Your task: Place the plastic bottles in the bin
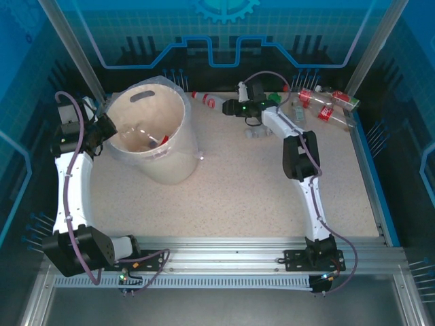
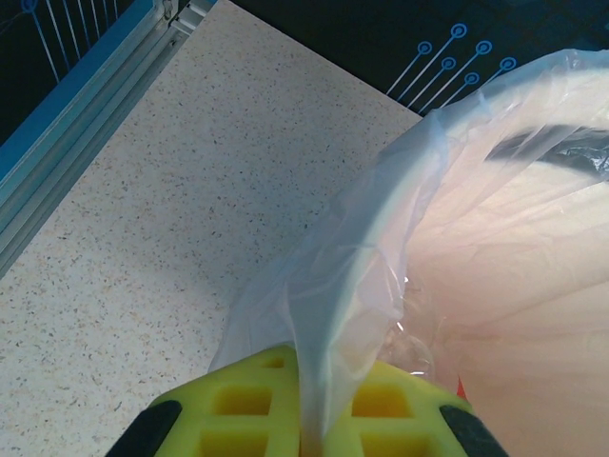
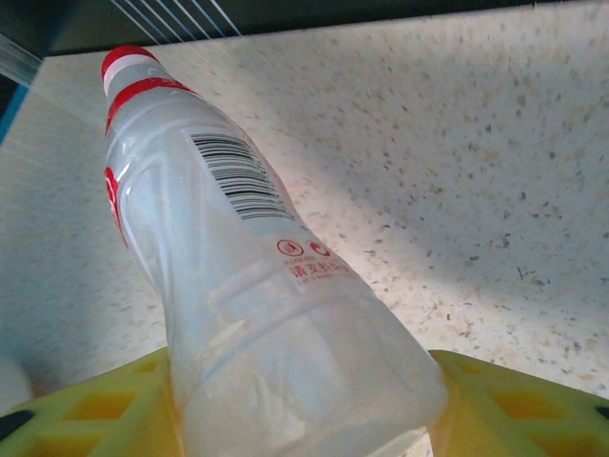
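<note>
Two arms in play, one on the bin, one on a bottle.

Top external: large round cream-white plastic bin with a clear plastic bag liner stands on the left half of the speckled beige table. Left gripper sits at the bin's left rim. A clear bottle with red on it lies on the bin floor. Right arm is stretched to the far edge, and the right gripper is at a lying clear plastic bottle with red cap and red label, just right of the bin's far side. A cluster of red-labelled clear bottles lies in the far right corner. A green-capped bottle lies beside the right wrist.

Left wrist: yellow fingers of the left gripper are clenched together on a fold of the liner at the rim. No gap shows between them apart from the film. The bin's inner wall is on the right, the table on the left.

Right wrist: the red-capped bottle lies between the yellow fingers of the right gripper, base toward the camera and cap pointing away. Both fingers sit against its sides, still closing, so it is not grasped yet. The table is right behind it, and I cannot tell whether the bottle is off the surface.
</note>
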`<state>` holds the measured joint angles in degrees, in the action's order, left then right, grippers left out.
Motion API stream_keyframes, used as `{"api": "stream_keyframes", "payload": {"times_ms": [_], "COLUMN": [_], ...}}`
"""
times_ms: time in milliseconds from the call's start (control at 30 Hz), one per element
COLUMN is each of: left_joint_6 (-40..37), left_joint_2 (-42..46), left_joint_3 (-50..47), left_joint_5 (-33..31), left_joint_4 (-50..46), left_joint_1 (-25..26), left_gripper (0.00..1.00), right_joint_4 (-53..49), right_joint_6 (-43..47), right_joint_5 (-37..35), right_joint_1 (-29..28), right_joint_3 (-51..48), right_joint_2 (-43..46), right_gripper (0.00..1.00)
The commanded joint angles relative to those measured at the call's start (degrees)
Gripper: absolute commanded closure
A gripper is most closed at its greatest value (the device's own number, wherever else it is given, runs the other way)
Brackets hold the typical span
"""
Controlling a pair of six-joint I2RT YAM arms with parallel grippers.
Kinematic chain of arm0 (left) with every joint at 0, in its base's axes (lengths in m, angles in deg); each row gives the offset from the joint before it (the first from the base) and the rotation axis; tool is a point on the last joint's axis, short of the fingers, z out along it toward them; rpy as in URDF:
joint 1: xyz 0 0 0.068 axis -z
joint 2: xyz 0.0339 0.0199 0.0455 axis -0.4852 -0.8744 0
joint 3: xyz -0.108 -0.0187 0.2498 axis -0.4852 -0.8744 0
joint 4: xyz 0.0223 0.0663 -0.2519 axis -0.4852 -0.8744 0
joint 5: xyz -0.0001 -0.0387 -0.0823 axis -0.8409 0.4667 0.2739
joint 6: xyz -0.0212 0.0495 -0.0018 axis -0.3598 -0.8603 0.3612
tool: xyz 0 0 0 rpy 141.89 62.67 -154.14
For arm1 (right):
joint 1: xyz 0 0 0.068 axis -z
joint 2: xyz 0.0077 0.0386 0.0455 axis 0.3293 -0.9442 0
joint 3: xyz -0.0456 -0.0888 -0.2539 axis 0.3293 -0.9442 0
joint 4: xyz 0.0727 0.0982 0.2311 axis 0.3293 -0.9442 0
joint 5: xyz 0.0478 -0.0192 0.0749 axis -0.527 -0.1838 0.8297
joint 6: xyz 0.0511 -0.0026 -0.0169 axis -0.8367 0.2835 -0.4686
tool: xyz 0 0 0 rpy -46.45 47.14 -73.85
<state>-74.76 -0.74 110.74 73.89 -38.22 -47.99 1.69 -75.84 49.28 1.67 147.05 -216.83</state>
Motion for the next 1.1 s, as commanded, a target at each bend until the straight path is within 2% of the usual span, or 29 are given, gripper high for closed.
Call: {"api": "stream_keyframes", "payload": {"times_ms": [0,300,467,633,800,1067], "left_joint_6": [1.9,-0.7,-1.9,-3.6,-5.0,-7.9], "left_joint_2": [2.1,-0.1,-2.2,-5.1,-6.6,-6.3], "left_joint_3": [3.0,7.6,12.1,16.9,19.6,20.4], "left_joint_5": [4.6,1.0,-3.4,-7.2,-10.0,-13.7], "left_joint_4": [-1.2,-4.8,-6.2,-8.0,-7.9,-4.3], "left_joint_1": [0.2,5.5,10.1,14.6,18.5,23.7], "left_gripper": [1.0,1.0,1.0,1.0,1.0,1.0], "right_joint_4": [0.9,-6.5,-15.1,-21.7,-29.6,-40.0], "right_joint_6": [3.8,12.9,18.6,22.9,26.7,34.9], "right_joint_5": [-0.8,-3.3,-3.6,-1.0,0.2,-3.8], "right_joint_1": [0.7,3.9,4.7,4.1,0.5,-11.7], "right_joint_3": [-3.8,-16.0,-15.5,-12.8,-8.0,-2.2], "right_joint_2": [9.1,31.4,41.4,48.6,52.2,50.8], "right_gripper": [0.42,0.42,0.43,0.43,0.43,0.43]}}
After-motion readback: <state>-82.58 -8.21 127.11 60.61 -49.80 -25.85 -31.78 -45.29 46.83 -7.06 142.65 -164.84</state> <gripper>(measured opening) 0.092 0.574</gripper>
